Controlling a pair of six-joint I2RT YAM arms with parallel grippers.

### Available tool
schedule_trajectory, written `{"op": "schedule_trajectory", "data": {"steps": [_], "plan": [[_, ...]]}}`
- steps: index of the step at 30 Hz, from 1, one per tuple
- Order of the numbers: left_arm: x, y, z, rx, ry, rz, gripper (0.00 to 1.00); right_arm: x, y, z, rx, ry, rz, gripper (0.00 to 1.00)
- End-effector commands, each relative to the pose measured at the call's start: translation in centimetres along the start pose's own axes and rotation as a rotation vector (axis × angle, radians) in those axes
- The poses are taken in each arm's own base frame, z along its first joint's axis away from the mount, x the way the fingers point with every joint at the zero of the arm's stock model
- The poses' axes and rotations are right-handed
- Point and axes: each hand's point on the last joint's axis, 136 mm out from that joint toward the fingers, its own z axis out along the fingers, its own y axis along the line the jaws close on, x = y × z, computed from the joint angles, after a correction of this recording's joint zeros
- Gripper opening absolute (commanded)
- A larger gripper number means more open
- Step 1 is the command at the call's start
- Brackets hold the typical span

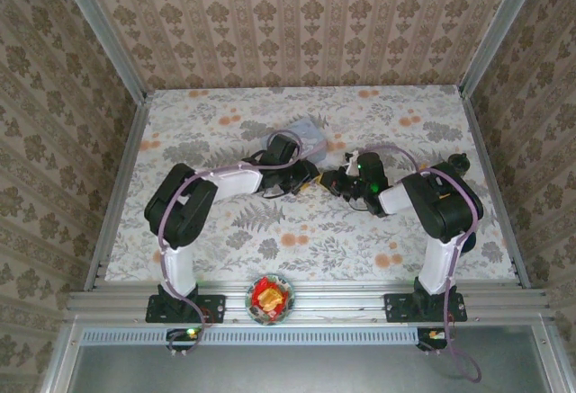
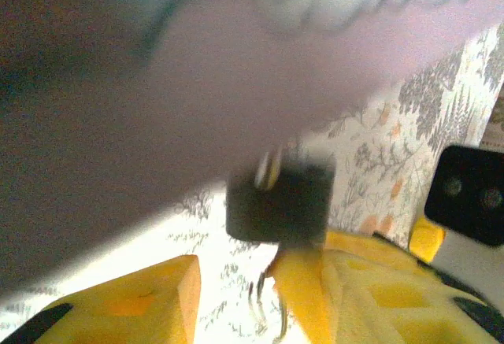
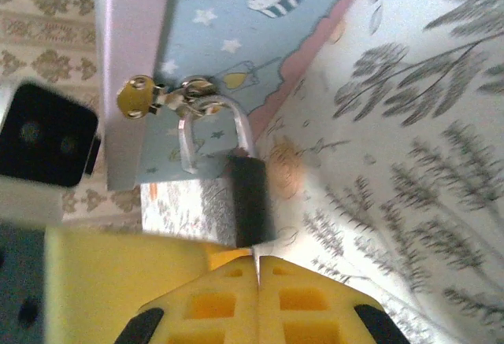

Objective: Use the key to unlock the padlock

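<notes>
Yellow pads of the right gripper (image 3: 257, 264) are squeezed flat together at the bottom middle of its wrist view. There's no gap between them, and the tips sit right up against the lower end of the padlock (image 3: 250, 196). Can't make out the key there, so I can't tell if it's pinched in that seam.

The padlock's dark body hangs from its silver shackle (image 3: 211, 127), which loops through a brass hasp (image 3: 135, 96) on the edge of the pale blue cartoon tin (image 3: 236, 37) up top.

The left gripper (image 2: 260, 257) is about half open, one yellow finger (image 2: 134, 301) lower left and the other lower right. The blurry dark padlock sits just past the tips, not clamped. A thin dark curl of metal (image 2: 268, 308) dangles below it, too blurry to name.

From overhead both grippers meet nose to nose mid-frame on the floral table (image 1: 270, 231), just below the tin.
</notes>
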Motion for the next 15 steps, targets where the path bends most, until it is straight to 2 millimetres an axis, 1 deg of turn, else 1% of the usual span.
{"op": "schedule_trajectory", "data": {"steps": [1, 5, 8, 10, 15], "plan": [[2.9, 0.3, -1.1, -0.013, 0.099, -0.018, 0.51, -3.4, -1.1, 0.1, 0.042, -0.136, 0.021, 0.00], [2.6, -0.2, -2.1, 0.005, 0.078, -0.008, 0.63, -3.7, -0.9, 0.2, 0.040, -0.139, 0.021, 0.00], [2.1, -1.0, -3.3, 0.030, 0.049, 0.022, 0.79, -3.6, -0.9, 0.3, 0.047, -0.133, 0.020, 0.00], [1.6, -1.9, -4.4, 0.047, 0.024, 0.059, 0.99, -3.5, -1.0, 0.2, 0.060, -0.128, 0.012, 0.07], [0.4, -3.9, -7.0, 0.058, -0.062, 0.185, 1.00, -3.0, -0.9, -0.4, 0.129, -0.116, -0.036, 0.26]]}}
